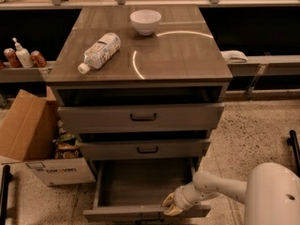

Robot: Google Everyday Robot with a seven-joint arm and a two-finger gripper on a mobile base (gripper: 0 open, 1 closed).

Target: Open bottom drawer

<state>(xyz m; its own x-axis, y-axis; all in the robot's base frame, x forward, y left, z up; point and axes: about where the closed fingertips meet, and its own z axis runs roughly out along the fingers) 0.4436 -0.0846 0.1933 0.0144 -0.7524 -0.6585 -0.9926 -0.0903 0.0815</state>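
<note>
Jaws: at bottom drawer front rim, right side; grip unreadable | drawer: out toward camera, front running left-right

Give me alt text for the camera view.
The robot's pale gripper is at the front of the pulled-out grey bottom drawer of a three-drawer cabinet. A white bowl and a plastic bottle sit on top.
</note>
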